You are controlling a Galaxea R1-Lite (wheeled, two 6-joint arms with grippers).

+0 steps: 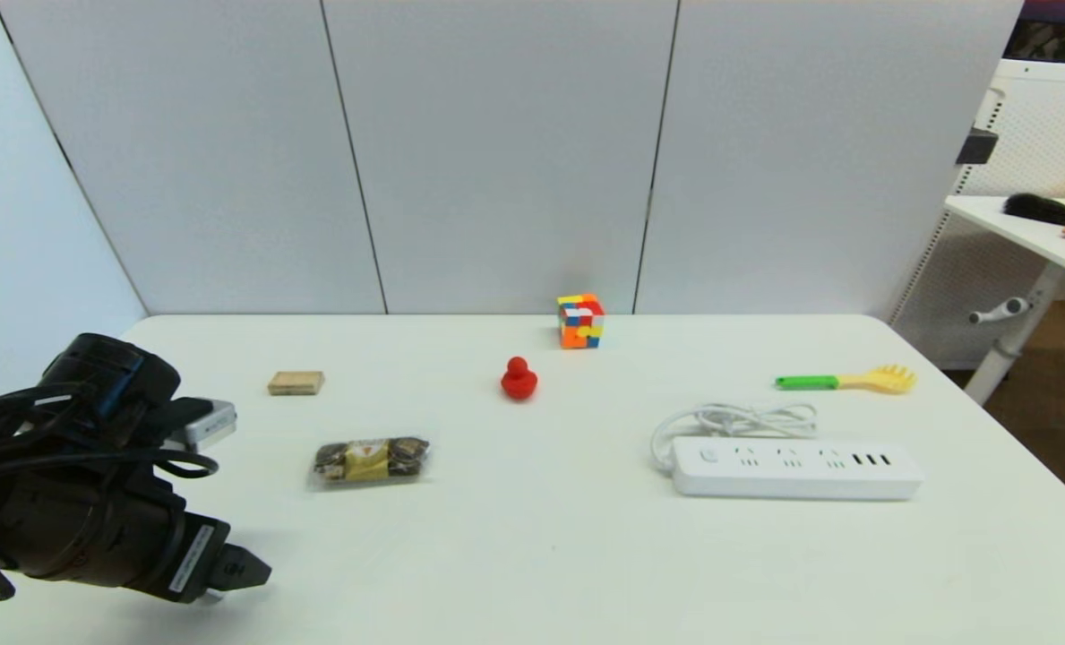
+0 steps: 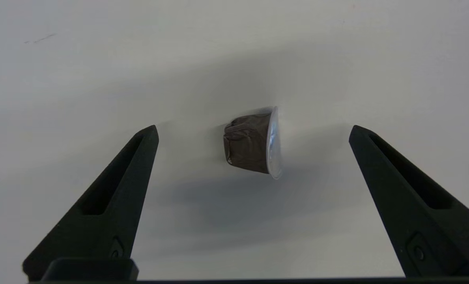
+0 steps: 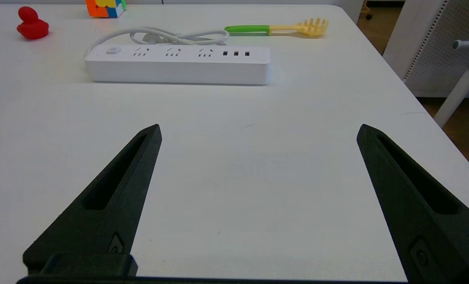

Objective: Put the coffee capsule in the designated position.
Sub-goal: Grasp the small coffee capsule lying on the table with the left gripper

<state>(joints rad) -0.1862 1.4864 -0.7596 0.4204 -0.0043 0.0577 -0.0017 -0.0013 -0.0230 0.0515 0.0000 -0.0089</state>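
Capsule: small dark brown tapered coffee capsule (image 2: 252,142) with silver foil face lies on its side on the white tabletop (image 2: 80,71), between my spread fingers, touching neither.
Left gripper (image 2: 253,132): wide open, over the table's near-left corner.
Right gripper (image 3: 258,130): wide open, idle.
Risk: I judge the rounded body may roll or squirt out if I close off-centre.

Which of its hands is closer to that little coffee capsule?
Left. The left gripper is over the coffee capsule, open fingers either side. The right gripper is elsewhere, facing the power strip.
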